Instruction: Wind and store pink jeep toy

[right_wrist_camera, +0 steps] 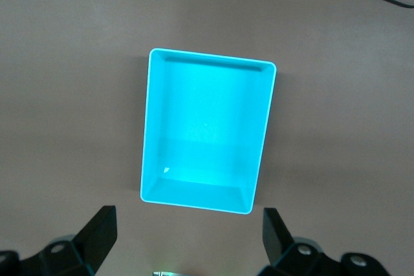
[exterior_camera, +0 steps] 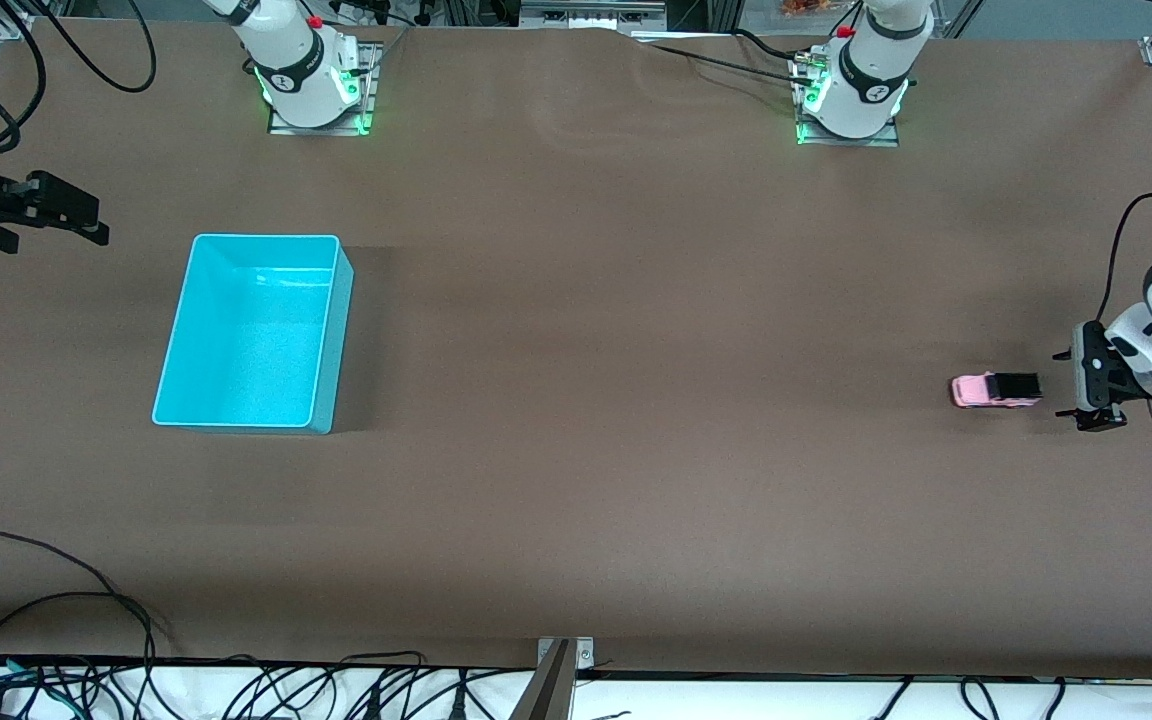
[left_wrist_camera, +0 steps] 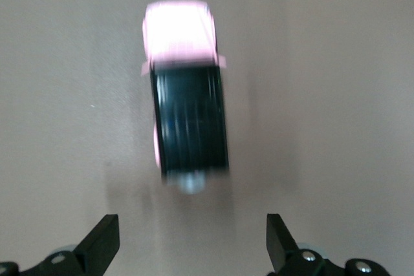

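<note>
The pink jeep toy stands on the brown table near the left arm's end, pale pink with a black roof. In the left wrist view the jeep lies just ahead of the fingertips. My left gripper is low beside the jeep, toward the table's end, open and empty, and shows in its own view with the jaws wide apart. My right gripper is open and empty, in the air beside the cyan bin at the right arm's end. The empty bin also shows in the right wrist view, ahead of that gripper.
The robot bases stand along the table's edge farthest from the front camera. Cables lie at the nearest edge. A metal bracket sits at the middle of that edge.
</note>
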Robot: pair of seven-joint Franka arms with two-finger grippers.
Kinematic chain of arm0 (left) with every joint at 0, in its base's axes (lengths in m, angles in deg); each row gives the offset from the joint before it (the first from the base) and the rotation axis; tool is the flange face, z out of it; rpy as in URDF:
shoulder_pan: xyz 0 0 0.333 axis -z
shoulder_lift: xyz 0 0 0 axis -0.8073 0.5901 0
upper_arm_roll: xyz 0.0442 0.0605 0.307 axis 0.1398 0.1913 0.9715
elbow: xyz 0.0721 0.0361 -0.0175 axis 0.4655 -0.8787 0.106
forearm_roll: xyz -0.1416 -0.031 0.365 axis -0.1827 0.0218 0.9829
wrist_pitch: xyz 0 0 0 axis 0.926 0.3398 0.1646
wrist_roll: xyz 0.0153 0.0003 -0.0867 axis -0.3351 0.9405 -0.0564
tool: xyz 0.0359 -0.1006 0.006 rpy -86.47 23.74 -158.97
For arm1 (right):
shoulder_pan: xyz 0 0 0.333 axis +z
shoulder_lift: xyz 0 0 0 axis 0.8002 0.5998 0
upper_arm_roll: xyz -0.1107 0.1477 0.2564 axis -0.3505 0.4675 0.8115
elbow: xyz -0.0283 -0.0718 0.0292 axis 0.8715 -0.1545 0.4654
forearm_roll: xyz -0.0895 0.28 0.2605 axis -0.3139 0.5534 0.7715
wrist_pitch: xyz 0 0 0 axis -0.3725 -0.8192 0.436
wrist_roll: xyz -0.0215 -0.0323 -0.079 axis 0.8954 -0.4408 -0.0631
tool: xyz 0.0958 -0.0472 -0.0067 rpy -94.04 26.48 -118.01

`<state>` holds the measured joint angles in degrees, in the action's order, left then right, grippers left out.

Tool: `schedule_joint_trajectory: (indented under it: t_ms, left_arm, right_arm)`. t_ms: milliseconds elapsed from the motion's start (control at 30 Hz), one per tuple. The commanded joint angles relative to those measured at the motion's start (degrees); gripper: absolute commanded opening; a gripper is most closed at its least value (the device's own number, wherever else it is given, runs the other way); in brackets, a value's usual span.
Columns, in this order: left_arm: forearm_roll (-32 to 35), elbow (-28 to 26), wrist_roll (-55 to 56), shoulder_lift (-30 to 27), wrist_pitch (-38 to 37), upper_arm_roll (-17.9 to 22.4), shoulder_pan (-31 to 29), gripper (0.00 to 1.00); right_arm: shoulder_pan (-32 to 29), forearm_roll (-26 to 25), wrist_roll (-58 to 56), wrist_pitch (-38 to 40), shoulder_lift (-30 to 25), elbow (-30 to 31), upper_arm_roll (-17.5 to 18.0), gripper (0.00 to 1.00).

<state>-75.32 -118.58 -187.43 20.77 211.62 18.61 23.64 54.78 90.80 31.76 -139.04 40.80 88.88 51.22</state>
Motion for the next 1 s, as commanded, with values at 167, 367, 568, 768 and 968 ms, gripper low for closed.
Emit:
schedule_joint_trajectory:
  t_ms: [167,367,568,768,968]
  left_arm:
    - [0.54,7.57,16.88,-3.98,-18.71,-5.03,-0.22,1.00]
    - [0.54,9.76,22.59,-4.51,-23.89,-7.67,-0.22,1.00]
    - [1.07,12.49,30.41,-6.09,-31.10,-11.45,-0.04,1.00]
    - [1.07,14.68,37.62,-6.62,-36.81,-15.32,-0.04,1.00]
    - [0.98,16.27,45.97,-7.76,-41.39,-19.36,-0.04,1.00]
  right_arm:
    - [-0.05,-0.20,-0.53,1.16,0.40,-1.59,-0.01,1.00]
    - [-0.05,-0.20,-0.53,1.16,0.40,-1.59,-0.01,1.00]
    - [-0.05,-0.20,-0.53,1.16,0.40,-1.59,-0.01,1.00]
    - [-0.05,-0.20,-0.53,1.16,0.40,-1.59,-0.01,1.00]
    - [-0.05,-0.20,-0.53,1.16,0.40,-1.59,-0.01,1.00]
